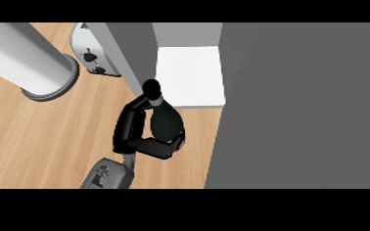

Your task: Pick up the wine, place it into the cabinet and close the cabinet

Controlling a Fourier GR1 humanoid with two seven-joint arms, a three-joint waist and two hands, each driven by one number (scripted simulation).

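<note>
— Where is the wine?
— The dark glass wine bottle (165,121) is over the light wooden floor (65,137), its neck toward the white shelf (189,76) of the open grey cabinet (289,103).
— And the fingers?
— I see my left hand (132,127) with its fingers (155,149) clasped round the bottle.

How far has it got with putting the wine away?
Done: the left hand is curled round the wine bottle. In hand: the bottle is just in front of the cabinet's white shelf, not yet inside. Left: set it on the shelf, let go, and shut the open cabinet door.
</note>
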